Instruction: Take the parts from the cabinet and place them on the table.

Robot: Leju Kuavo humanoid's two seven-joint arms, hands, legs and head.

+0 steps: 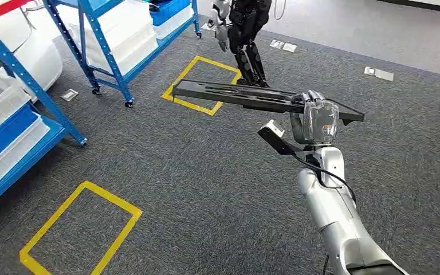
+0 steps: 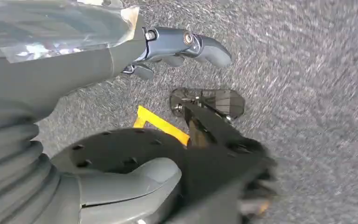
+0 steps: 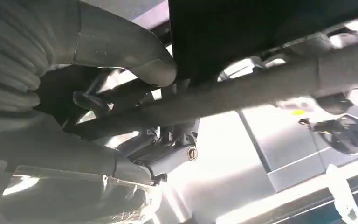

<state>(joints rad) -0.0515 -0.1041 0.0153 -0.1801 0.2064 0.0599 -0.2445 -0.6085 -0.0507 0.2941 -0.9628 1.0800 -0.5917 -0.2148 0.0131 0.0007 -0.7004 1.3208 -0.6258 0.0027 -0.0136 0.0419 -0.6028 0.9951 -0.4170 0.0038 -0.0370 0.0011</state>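
A long flat black part [image 1: 235,94] with slots is held level above the carpet, reaching from my right hand [image 1: 315,117] far out to the left. My right hand grips it near its right end, fingers wrapped over the top. In the right wrist view the thumb [image 3: 140,60] presses against the black part [image 3: 242,88], seen from beneath. My left hand [image 2: 88,70] hangs over the grey carpet, its fingers [image 2: 205,46] extended apart from the thumb [image 2: 126,184], with nothing between them.
Blue shelving [image 1: 17,132] with white and blue bins stands at the left, and a second rack [image 1: 120,40] at the back. Yellow tape rectangles [image 1: 80,229] [image 1: 200,86] mark the carpet. Another humanoid robot [image 1: 246,34] stands ahead, beyond the part.
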